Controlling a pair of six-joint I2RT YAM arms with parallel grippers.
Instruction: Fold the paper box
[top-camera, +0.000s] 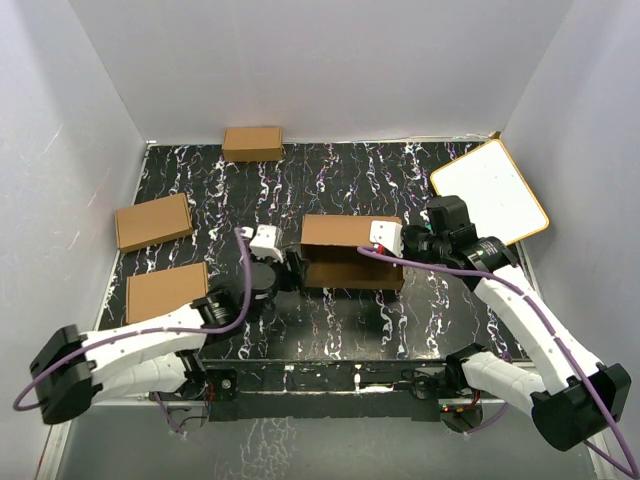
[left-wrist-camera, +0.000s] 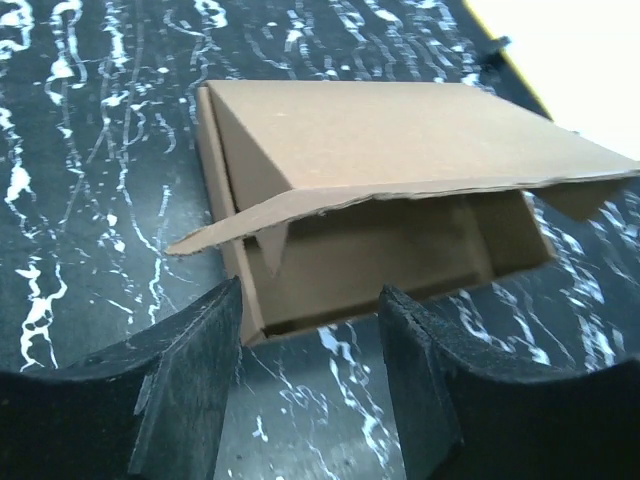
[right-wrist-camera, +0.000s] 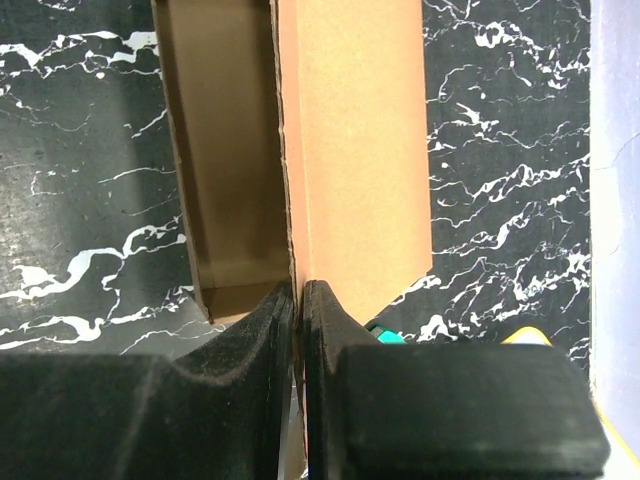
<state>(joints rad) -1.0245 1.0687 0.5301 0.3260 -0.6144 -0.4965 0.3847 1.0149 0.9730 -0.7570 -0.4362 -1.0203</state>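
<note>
The black marbled bench (top-camera: 340, 190) carries everything. At its far right corner a white board (top-camera: 490, 200) with a tan rim lies flat, well apart from the work. The paper box (top-camera: 350, 252) sits near the middle of the bench, between the two arms. Three smaller boxes (top-camera: 153, 221), already made up, lie along the left side and far edge.

The paper box is well along, as I judge it. Its base and walls stand as a shallow tray. The lid (left-wrist-camera: 400, 130) is folded over, but it hovers tilted above the tray, with a gap along the front. A pointed side tab hangs loose inside near the left end. What seems left is to press the lid down and tuck its front edge and tabs into the tray.

The right fingers (right-wrist-camera: 330, 380) are together, clamped on the thin edge of the lid at the right end of the box. The left fingers (left-wrist-camera: 190, 390) stand apart just beside the box's left front corner and hold nothing. Whether they touch the cardboard, I cannot tell.
</note>
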